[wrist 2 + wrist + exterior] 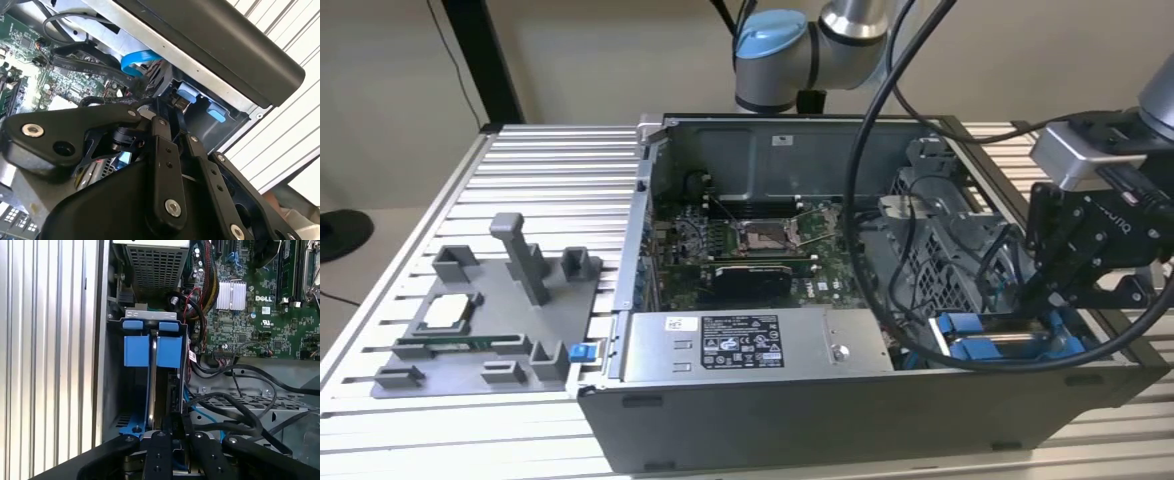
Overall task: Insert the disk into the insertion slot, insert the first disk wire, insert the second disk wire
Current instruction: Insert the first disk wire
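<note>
Black gripper (pixel 176 421) low inside the open grey computer case (pixel 827 420), at the exterior view's lower right.
Its jaws look drawn together just beside the flat silver disk (pixel 156 380) in its blue plastic frame, standing on edge inside the grey, blue-tabbed insertion slot (pixel 150 315); beyond, black cables (pixel 235 410), a green circuit board (pixel 260 325), the ribbed metal table (pixel 547 160).

Case (pixel 854 425) sits on table (pixel 547 165) with fixture tray (pixel 480 330) on the exterior view's left. Inside are motherboard (pixel 747 250) mid and power supply box (pixel 747 345) in front of it. Insertion slot (pixel 994 345) is on the exterior view's right — gripper (pixel 1043 303) just above it.
</note>
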